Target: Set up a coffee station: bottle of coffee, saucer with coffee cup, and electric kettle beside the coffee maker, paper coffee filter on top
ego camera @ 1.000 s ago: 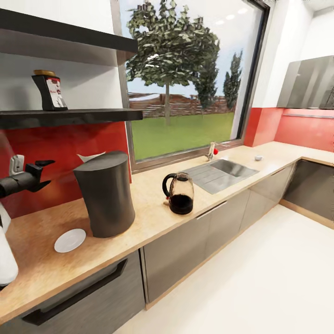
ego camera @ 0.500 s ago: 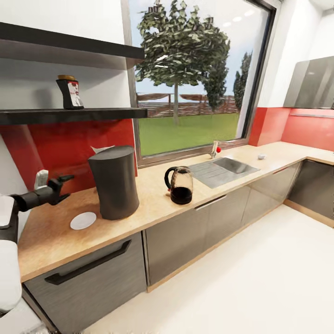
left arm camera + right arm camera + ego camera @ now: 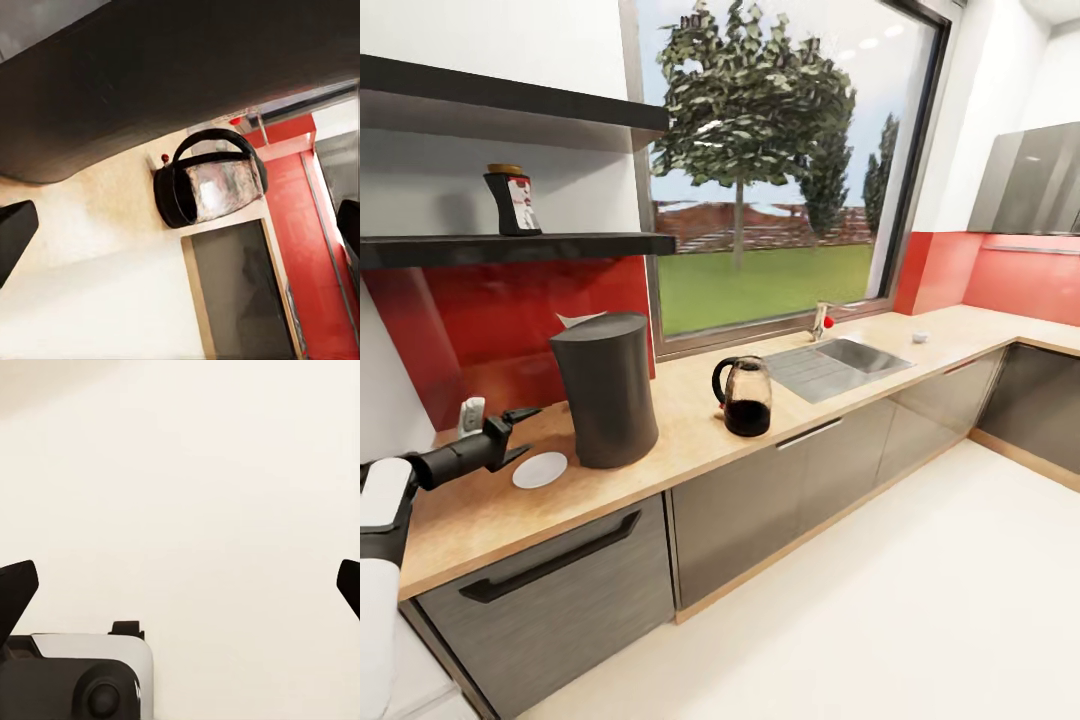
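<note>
The dark grey coffee maker (image 3: 605, 390) stands on the wooden countertop (image 3: 690, 440). A white saucer (image 3: 540, 469) lies just left of it. A white paper filter (image 3: 575, 320) peeks out behind it. Right of it stands the glass electric kettle (image 3: 745, 395), which also fills the middle of the left wrist view (image 3: 214, 187). The bottle of coffee (image 3: 513, 201) is on the lower black shelf (image 3: 560, 246). My left gripper (image 3: 525, 432) hovers open just left of the saucer, holding nothing. My right gripper (image 3: 180, 585) is open over pale floor.
A steel sink (image 3: 838, 362) with a tap (image 3: 820, 322) lies right of the kettle. A small white object (image 3: 920, 338), too small to identify, sits on the far right counter. Grey cabinets (image 3: 780, 500) run under the counter. A range hood (image 3: 1028, 180) hangs at the right.
The head view has pulled back from the counter, so everything looks smaller and shifted. My left gripper has dropped lower and now sits close beside the saucer, still open.
</note>
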### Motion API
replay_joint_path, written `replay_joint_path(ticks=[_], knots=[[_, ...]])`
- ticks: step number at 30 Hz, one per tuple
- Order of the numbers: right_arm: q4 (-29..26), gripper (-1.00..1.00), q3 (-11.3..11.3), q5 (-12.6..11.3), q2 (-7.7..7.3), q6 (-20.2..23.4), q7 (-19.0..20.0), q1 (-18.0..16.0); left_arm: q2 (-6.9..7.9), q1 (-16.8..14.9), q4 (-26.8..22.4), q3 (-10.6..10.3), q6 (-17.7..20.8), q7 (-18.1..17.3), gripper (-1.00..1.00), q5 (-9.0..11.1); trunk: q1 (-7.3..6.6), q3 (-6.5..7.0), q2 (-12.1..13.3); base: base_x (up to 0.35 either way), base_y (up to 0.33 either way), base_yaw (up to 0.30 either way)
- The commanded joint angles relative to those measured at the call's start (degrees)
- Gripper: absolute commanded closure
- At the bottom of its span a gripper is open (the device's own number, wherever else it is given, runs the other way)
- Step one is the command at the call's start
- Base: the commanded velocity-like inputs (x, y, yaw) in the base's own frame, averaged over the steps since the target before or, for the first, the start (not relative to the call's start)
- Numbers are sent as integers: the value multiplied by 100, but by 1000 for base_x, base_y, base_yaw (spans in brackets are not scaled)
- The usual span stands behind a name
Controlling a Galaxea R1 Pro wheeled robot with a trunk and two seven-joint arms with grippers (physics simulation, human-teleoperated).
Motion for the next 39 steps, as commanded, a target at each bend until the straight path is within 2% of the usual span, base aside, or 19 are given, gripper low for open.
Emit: replay_joint_path(ticks=[1, 5, 6, 9, 10, 13, 16, 20, 29, 39], knots=[[4, -100, -7, -1, 1, -18, -6, -5, 6, 41, 17, -71, 26, -202, -100, -56, 4, -13, -13, -2, -1, 0], [5, -100, -7, -1, 1, -17, -7, -5, 32, 171, 60, -197, 28, -659, -100, -60, 4, -13, -13, 0, 0, 0], [6, -100, -1, 4, 1, -17, -8, -5, 34, 674, -3, -268, 30, -1581, -100, -57, 4, -13, -13, 0, 0, 0], [6, -100, 0, 7, 1, -17, -7, -5, 34, 826, -5, -267, 30, -1731, -100, -54, 4, -13, -13, 0, 0, 0], [6, -100, 0, 8, 1, -17, -5, -5, 33, 1169, -8, -280, 38, -2282, -100, -60, 4, -13, -13, 0, 0, 0], [6, -100, 1, 8, 1, -17, -7, -5, 33, 1265, -12, -304, 39, -2489, -100, -61, 4, -13, -13, 0, 0, 0], [6, -100, 1, 8, 1, -17, -7, -5, 38, 1368, -13, -440, 39, -2685, -100, -61, 4, -13, -13, 0, 0, 0], [9, -100, 1, 8, 1, -17, -8, -5, 41, 1548, -14, -734, 39, -3115, -100, -61, 4, -13, -13, 0, 0, 0], [14, -100, 1, 8, 1, -17, -7, -5, 42, 1881, -15, -1207, 39, -3770, -100, -61, 4, -13, -13, 0, 0, 0], [15, -100, 9, 8, 1, -17, -6, -5, 19, 2366, -8, -1729, -11, -3988, -100, -70, 4, -13, -13, 0, 0, 0]])
